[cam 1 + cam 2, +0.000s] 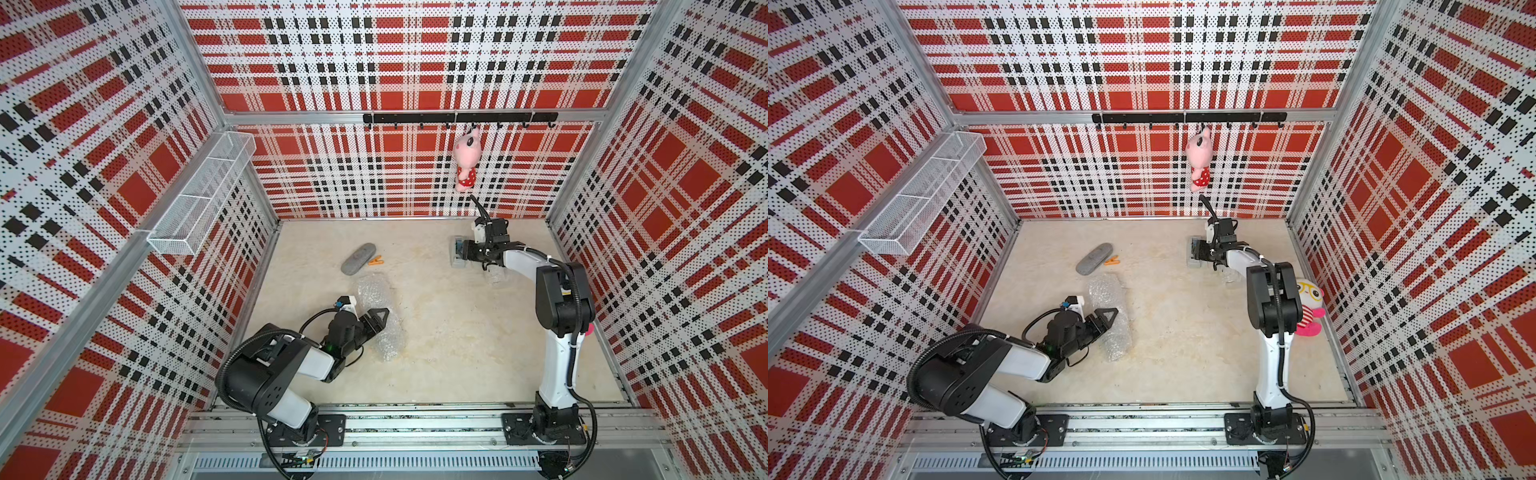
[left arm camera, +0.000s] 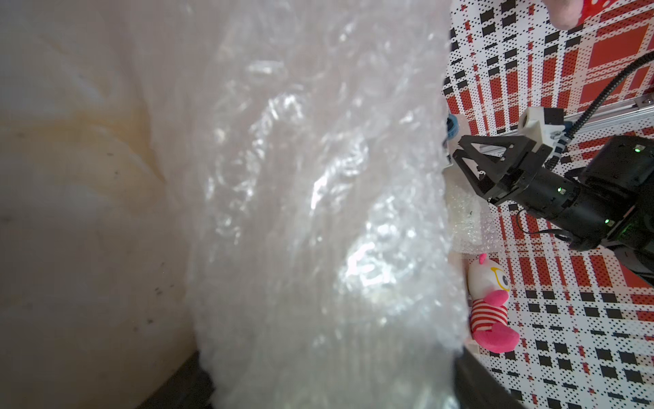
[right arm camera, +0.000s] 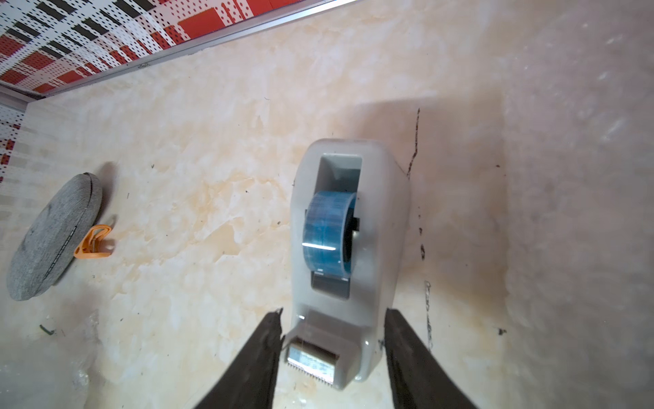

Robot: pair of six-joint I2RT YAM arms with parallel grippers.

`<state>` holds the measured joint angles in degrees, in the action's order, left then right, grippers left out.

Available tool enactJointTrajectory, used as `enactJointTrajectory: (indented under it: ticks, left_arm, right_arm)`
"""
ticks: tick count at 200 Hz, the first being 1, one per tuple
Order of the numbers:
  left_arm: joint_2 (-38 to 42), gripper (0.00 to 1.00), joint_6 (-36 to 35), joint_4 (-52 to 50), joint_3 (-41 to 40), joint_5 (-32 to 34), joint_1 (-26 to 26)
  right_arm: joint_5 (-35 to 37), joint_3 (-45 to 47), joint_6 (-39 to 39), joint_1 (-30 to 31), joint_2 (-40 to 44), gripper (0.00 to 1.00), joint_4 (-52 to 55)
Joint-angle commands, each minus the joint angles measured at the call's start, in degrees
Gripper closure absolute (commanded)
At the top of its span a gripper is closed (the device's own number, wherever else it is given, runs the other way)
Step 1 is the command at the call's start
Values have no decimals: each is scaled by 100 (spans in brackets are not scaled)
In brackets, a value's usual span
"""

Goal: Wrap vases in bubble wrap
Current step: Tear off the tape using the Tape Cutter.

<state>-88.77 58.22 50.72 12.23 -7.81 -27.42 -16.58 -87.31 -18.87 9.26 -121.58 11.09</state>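
1. Left arm. I read the left fingers [image 1: 379, 316] as clamped on a rolled wrap [image 1: 372, 293], with one finger on top and the other on the tabletop side. In the left wrist view the roll fills the gap between them. It lies on the tabletop [image 1: 436, 353] left of centre, running from mid-depth toward the near edge. I cannot make out a vase inside it.

2. Right arm. The right fingers [image 3: 262, 361] straddle the cutter end of the dispenser [image 3: 384, 230], one on each side. I cannot tell whether they press on it or only flank it. The dispenser stands near the far edge, right of centre, and carries a blue tape roll [image 3: 327, 233].

3. Second wrap [image 2: 465, 216]. It lies just beside the dispenser, partly under the right arm in both top views. Its contents are not discernible.

4. Other items. A grey case [image 1: 358, 258] lies toward the far-left corner, with an orange clip [image 1: 376, 261] just beside it. A pink plush [image 1: 466, 164] hangs from the hook rail [image 1: 415, 117] on the back wall. A plush with glasses [image 1: 1308, 305] sits at the right edge.
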Motion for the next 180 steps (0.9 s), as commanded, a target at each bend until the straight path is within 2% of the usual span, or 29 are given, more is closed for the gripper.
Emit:
enactJointTrajectory:
  ticks: [1,64,180]
  left_arm:
    - [-211,55,-82,-687,-45,-71,-98]
    - [-158,55,-78,-694,-72,-56,-98]
    - [-176,55,-70,-686,-72,-52,-106]
  right_arm:
    - [-148,-18,91,24,114,51,-11]
    - [-482,-155,5,24,-206,52,-72]
    - [-690,-168,-139,24,-392,56,-176]
